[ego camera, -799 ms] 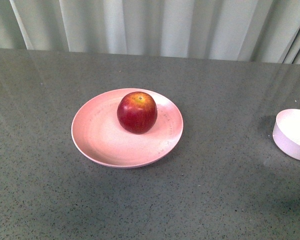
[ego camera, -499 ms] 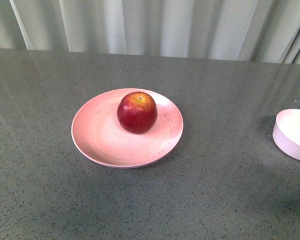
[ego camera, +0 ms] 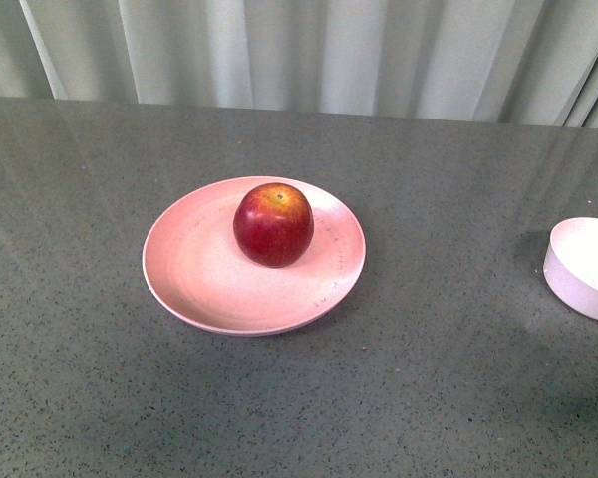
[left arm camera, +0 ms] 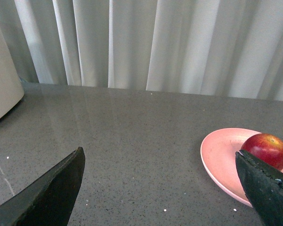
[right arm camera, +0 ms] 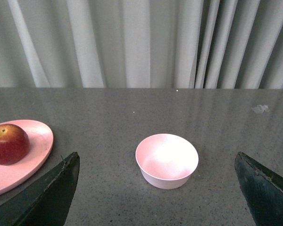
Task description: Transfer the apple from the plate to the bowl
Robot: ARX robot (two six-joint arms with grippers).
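A dark red apple [ego camera: 273, 224] with a yellowish top rests upright on the far part of the wide pink plate [ego camera: 194, 274], near the middle of the grey table. The small pale bowl [ego camera: 586, 267] stands empty at the right edge of the front view. Neither arm shows in the front view. My left gripper [left arm camera: 160, 181] is open over bare table, with the apple [left arm camera: 265, 149] and plate [left arm camera: 221, 155] off beside one finger. My right gripper [right arm camera: 156, 181] is open too, with the bowl [right arm camera: 167, 160] straight ahead between its fingers and the apple [right arm camera: 8, 143] off to one side.
A pale curtain [ego camera: 309, 50] hangs behind the table's far edge. A rounded beige object [left arm camera: 2, 89] sits at the border of the left wrist view. Grey tabletop [ego camera: 448, 329] lies between plate and bowl.
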